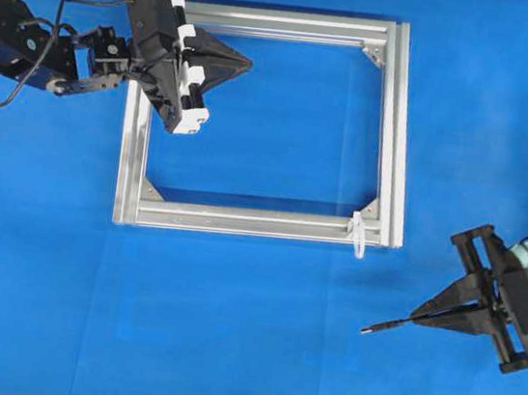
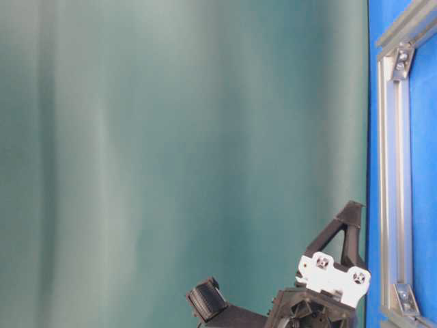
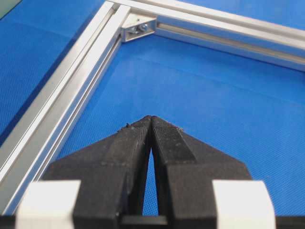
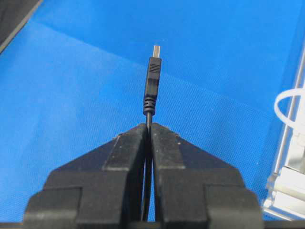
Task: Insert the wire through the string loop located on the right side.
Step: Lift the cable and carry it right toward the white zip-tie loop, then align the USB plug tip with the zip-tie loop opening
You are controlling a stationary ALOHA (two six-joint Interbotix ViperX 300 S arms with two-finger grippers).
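Right gripper (image 1: 420, 318) jaws pinch the wire (image 4: 152, 78) just behind its plug, left gripper (image 3: 151, 120) pressed together empty; the plug, seemingly skewed from the string loop (image 1: 358, 234), may miss it.

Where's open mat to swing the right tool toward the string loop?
Bare blue mat runs between the frame's near bar and the right tool holding the wire. Inside the frame is bare too. Crowded: top-left corner under the left tool; string loop corner.
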